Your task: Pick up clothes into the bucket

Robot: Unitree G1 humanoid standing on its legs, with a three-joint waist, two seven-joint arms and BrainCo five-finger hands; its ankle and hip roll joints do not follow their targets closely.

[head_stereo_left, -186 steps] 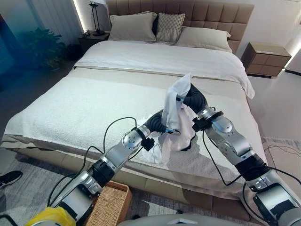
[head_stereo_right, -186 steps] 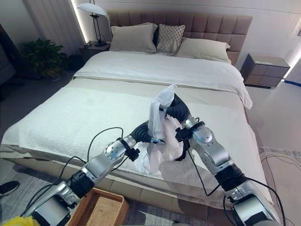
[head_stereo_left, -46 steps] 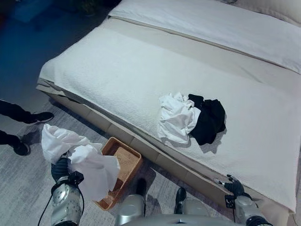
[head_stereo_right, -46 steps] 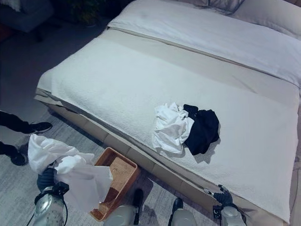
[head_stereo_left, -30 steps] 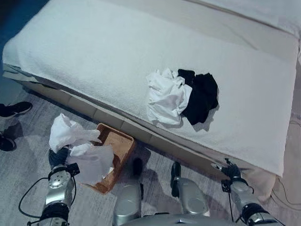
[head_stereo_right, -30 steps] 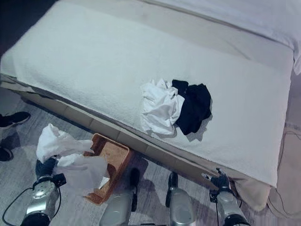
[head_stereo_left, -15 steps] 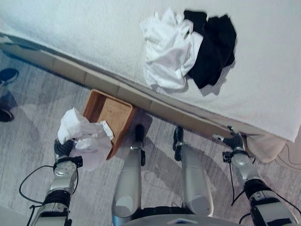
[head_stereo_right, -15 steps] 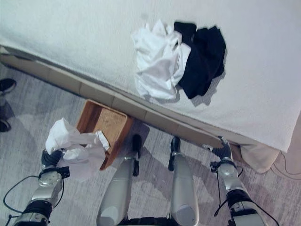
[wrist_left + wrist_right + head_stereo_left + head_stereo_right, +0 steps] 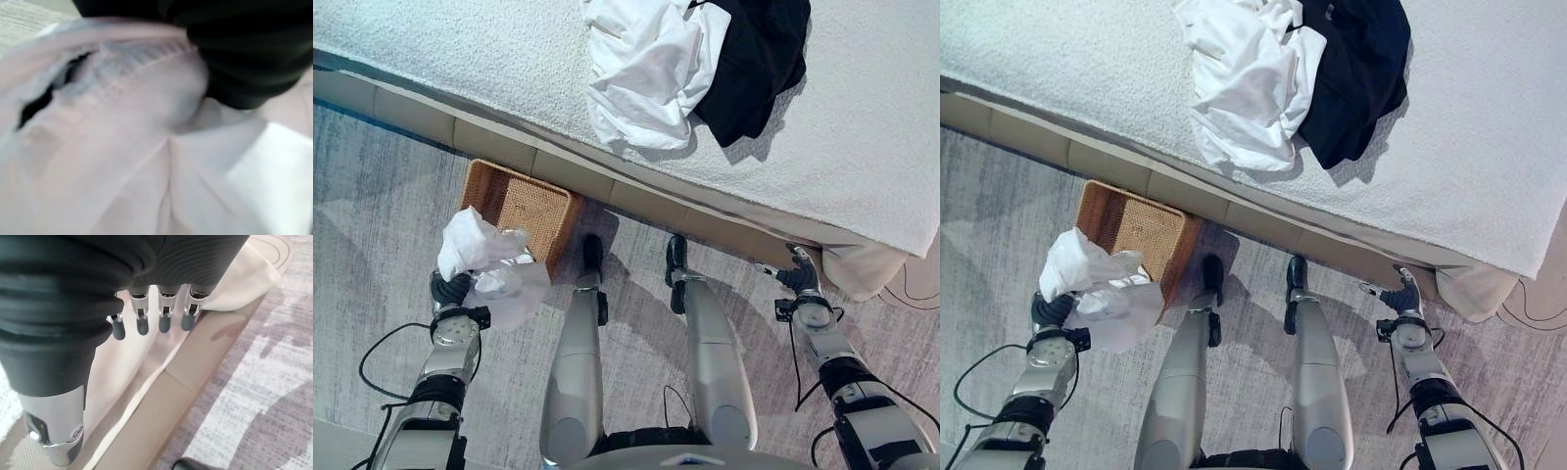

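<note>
The left hand (image 9: 453, 291) has its fingers clamped on a bunched white garment (image 9: 487, 264), held just beside the near corner of the wicker basket (image 9: 517, 209) on the floor by the bed (image 9: 431, 59). A white shirt (image 9: 646, 69) and a black garment (image 9: 754, 59) lie touching on the bed's edge. The right hand (image 9: 146, 308) hangs by the bed's base, fingers straight and slightly apart, holding nothing.

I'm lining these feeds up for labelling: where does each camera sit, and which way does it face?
Left and right eye views: on the head, looking straight down at the basket, the bed edge, and both arms.
Left wrist view: on the left wrist, pressed against the white garment; the dark cover shows.
Right wrist view: on the right wrist, along the right hand toward the bed base.
Shared: the eye views show the left hand holding that garment.
</note>
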